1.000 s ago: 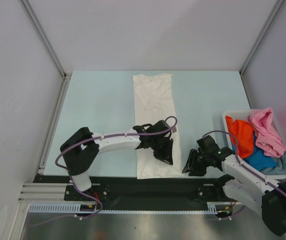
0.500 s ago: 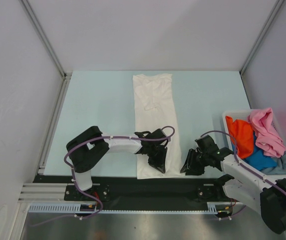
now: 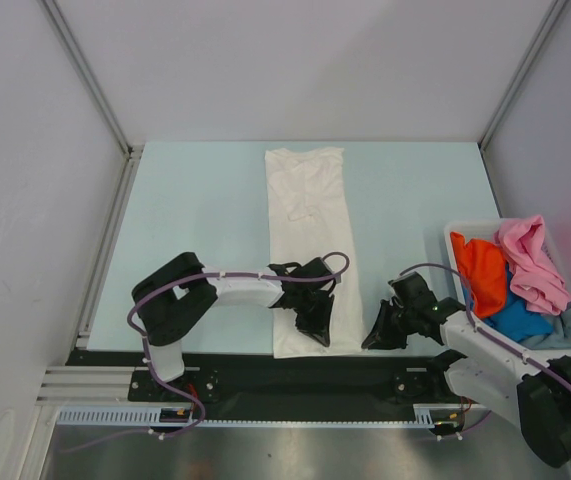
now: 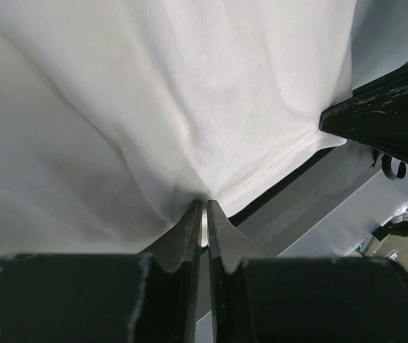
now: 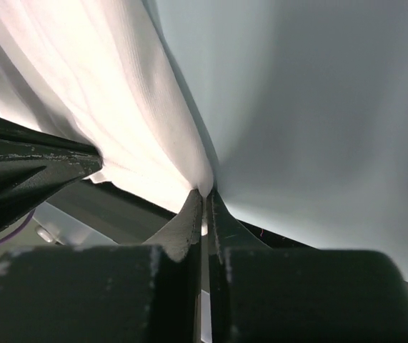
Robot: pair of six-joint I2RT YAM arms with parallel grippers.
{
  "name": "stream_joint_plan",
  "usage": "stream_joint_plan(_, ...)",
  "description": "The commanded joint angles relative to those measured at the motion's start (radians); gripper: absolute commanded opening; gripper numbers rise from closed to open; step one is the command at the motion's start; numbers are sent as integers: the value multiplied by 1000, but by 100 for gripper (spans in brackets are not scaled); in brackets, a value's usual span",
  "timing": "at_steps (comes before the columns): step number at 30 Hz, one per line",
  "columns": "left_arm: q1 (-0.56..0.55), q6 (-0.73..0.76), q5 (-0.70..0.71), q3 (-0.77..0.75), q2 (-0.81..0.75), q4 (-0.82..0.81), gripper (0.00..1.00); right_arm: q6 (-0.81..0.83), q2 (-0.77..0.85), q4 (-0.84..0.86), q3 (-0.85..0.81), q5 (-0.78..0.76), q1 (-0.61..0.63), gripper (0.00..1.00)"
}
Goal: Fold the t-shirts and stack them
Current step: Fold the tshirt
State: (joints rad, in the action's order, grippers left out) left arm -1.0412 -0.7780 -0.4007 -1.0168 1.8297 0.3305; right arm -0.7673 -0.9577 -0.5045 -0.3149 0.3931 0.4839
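Left gripper (image 3: 315, 322) and right gripper (image 3: 377, 335) are both closed on the near hem of the white shirt (image 3: 308, 215), spread mid-table (image 3: 195, 230). It looks limp and light; you should hold the corners.

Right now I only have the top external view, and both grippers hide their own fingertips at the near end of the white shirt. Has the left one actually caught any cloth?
Observer: Yes. In the left wrist view the left gripper is shut on a pinch of the white t-shirt, and creases fan out from its fingertips.
Operator: And the right one? From above it looks as if it sits just off the shirt's corner.
Observer: In the right wrist view the right gripper is shut on the very edge of the shirt. The cloth rises to one side of it and there is bare table on the other.
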Motion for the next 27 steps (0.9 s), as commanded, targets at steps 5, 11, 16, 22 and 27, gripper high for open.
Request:
stream_joint_plan(5,-8,71,89,-107,-95,129,13,22,22,-48,22,-54,-1,0)
stream_joint_plan(11,19,94,200,-91,-298,289,54,31,30,-55,14,-45,2,0)
stream_joint_plan(16,73,72,207,116,-481,312,54,37,31,-52,13,-36,4,0)
stream_joint_plan(22,220,-3,106,405,-667,207,56,42,25,-42,11,-23,8,0)
stream_joint_plan(27,239,-14,82,443,-624,147,53,59,14,-52,-3,-20,8,0)
